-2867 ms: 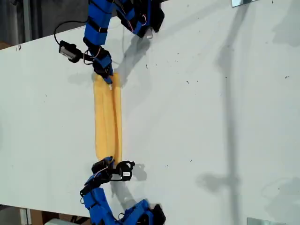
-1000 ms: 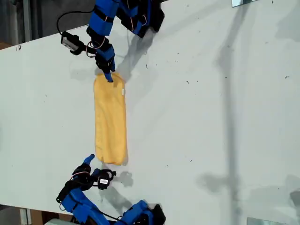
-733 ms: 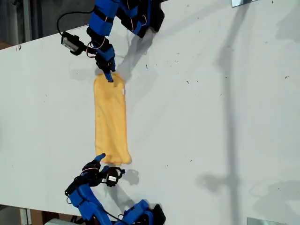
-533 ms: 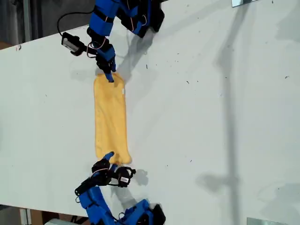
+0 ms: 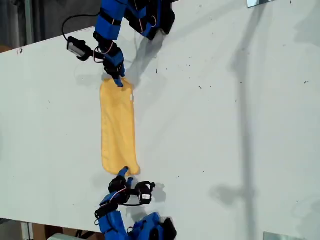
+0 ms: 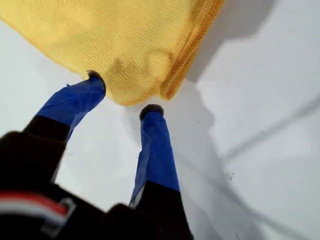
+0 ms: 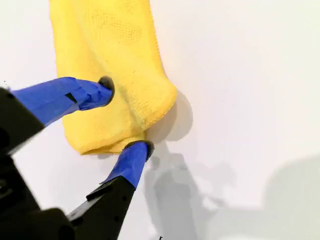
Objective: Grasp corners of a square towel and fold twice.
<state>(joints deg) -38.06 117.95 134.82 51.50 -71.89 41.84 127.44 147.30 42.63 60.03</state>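
Yellow-orange in the exterior view: saw the towel (image 5: pixel 117 127) lying as a folded strip toward the table's (image 5: pixel 225 125) edge at that view's left, an arm at each end. First wrist view: found my first gripper (image 6: pixel 123 94) parted, straddling a corner (image 6: pixel 132 85), clamping nothing. Second wrist view: found my second gripper (image 7: pixel 123 115) likewise parted across the towel's end.

In both wrist views the towel (image 6: pixel 125 40) runs off the picture's edge, so most of it lies out of sight beyond my first claw (image 6: pixel 122 94) and my second claw (image 7: pixel 123 116). In the exterior view one arm (image 5: pixel 111 20) is cut off by the top edge and the other arm (image 5: pixel 112 222) by the bottom edge, and the white tag (image 5: pixel 132 98) is too small to make out.
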